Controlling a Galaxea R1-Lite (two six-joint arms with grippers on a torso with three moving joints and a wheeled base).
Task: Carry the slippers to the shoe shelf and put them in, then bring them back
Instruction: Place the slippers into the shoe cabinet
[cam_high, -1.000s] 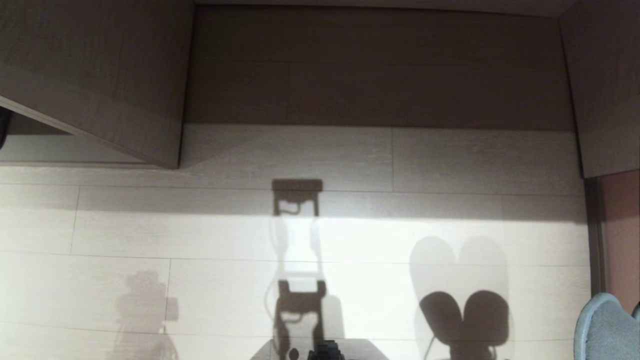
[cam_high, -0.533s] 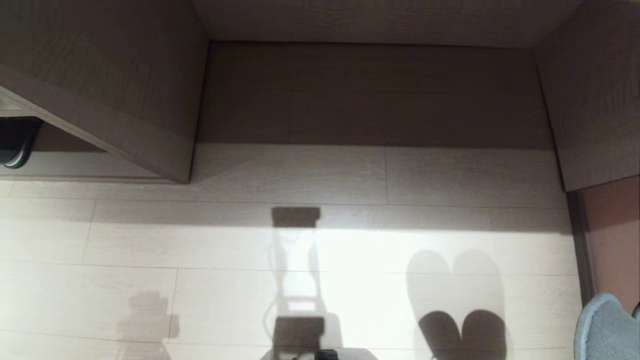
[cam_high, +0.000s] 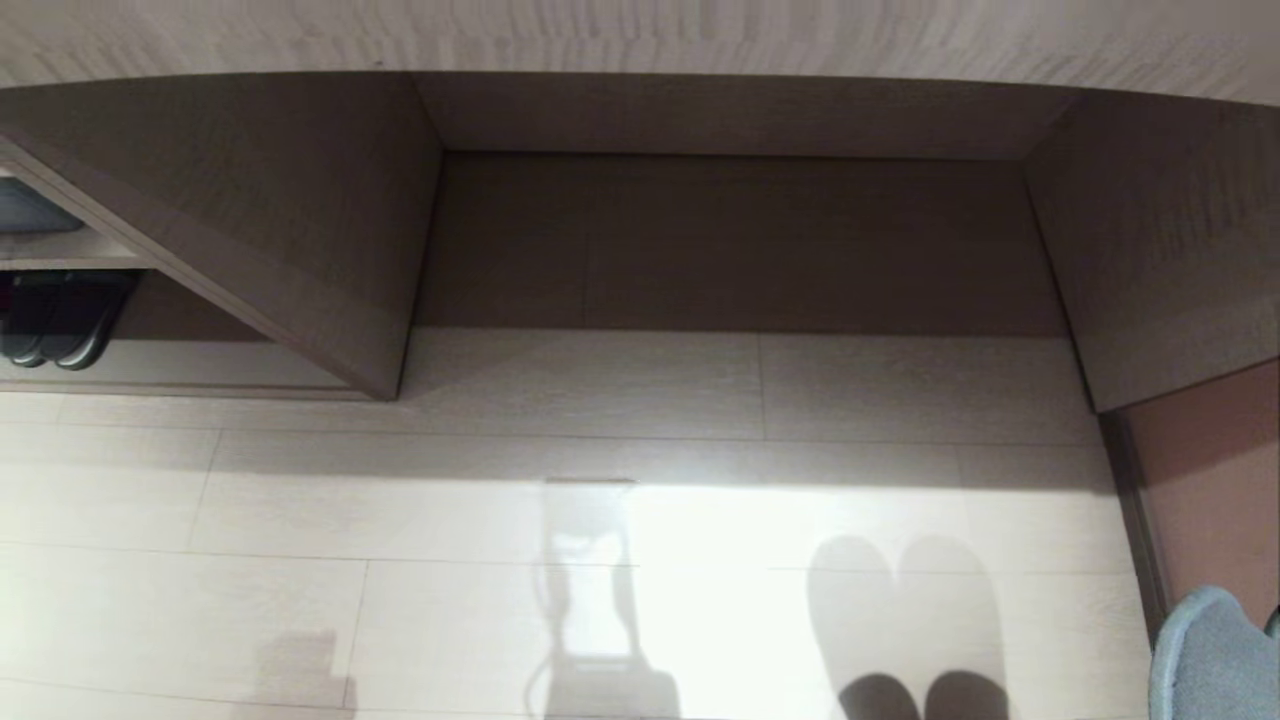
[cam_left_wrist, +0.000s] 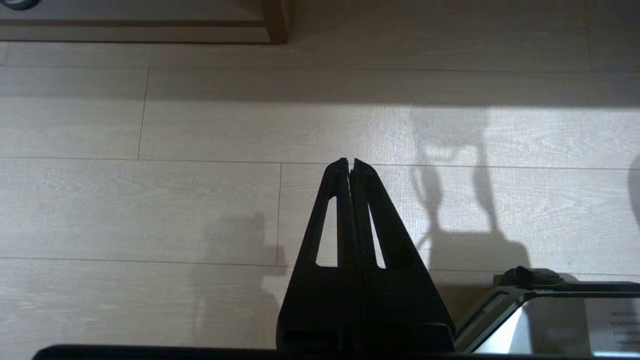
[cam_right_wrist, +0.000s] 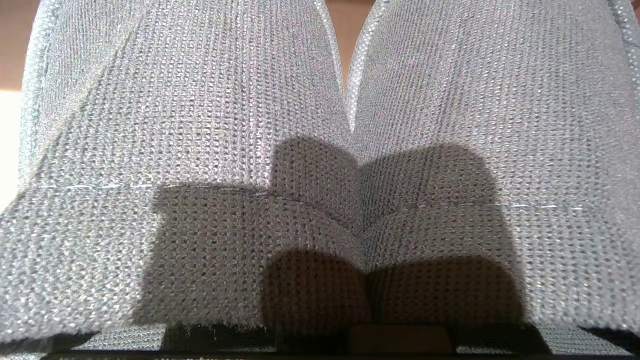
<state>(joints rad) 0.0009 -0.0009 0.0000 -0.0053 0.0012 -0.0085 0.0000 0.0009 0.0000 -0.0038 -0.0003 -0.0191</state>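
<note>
Two slippers (cam_right_wrist: 320, 150) fill the right wrist view, lying side by side with their knitted grey-blue surfaces touching along the middle. In the head view only a rounded grey-blue edge of them shows, at the lower right corner, raised above the floor (cam_high: 300, 500); their twin-lobed shadow falls on the pale boards just left of it. The right pincer itself is hidden behind the fabric in its own camera and lies outside the head view, but it is closed, and the slippers sit directly against it, so it appears to be gripping them.

The left pincer (cam_left_wrist: 351, 162) hangs over the bare floor with its two black fingers (cam_left_wrist: 330, 210) pressed together at the tips, holding nothing. A corner of the robot's base (cam_left_wrist: 525, 310) shows beside it.

Ahead stands the shoe shelf (cam_high: 740, 240), a wide, shaded opening of beige wood-grain board under a pale top. An upright divider (cam_high: 300, 250) walls it off on the left from a neighbouring compartment. In that compartment a black pair of shoes (cam_high: 55, 320) rests on the bottom board.
</note>
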